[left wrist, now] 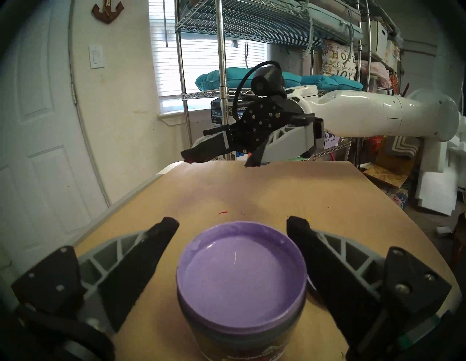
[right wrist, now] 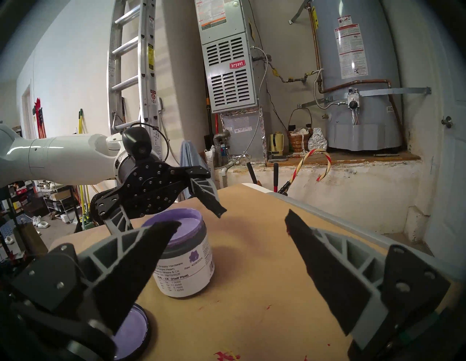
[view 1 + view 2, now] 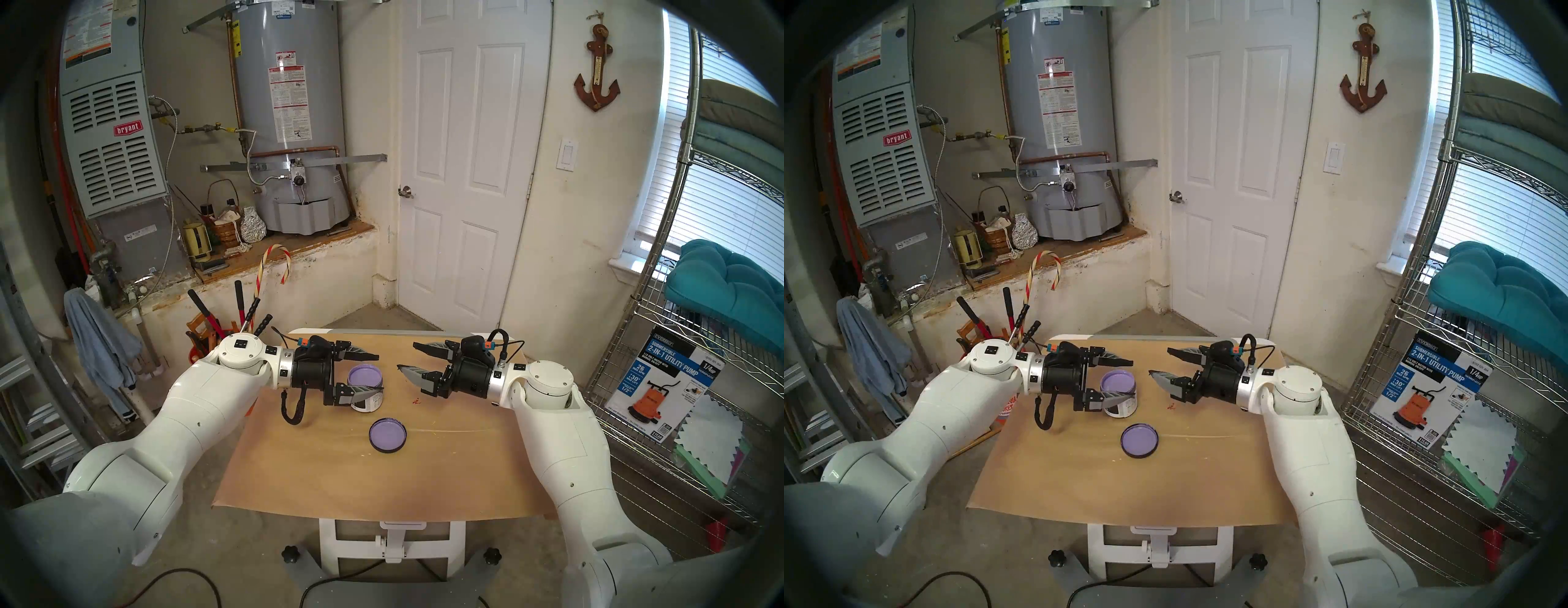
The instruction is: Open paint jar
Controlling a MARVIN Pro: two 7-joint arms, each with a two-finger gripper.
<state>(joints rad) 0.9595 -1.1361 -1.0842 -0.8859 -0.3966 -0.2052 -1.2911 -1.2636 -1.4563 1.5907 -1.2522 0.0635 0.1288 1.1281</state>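
Both grippers stand spread and empty: left gripper (image 3: 364, 374) straddles the open jar (image 3: 366, 388) without touching; right gripper (image 3: 409, 360) hovers at its three o'clock. Lid (image 3: 387, 435) lies at five o'clock. Opening looks finished; next, retreat without tipping.

Lavender paint jar (image 3: 366, 388), white label; black-rimmed lavender lid (image 3: 387, 435); tan table (image 3: 445, 467).
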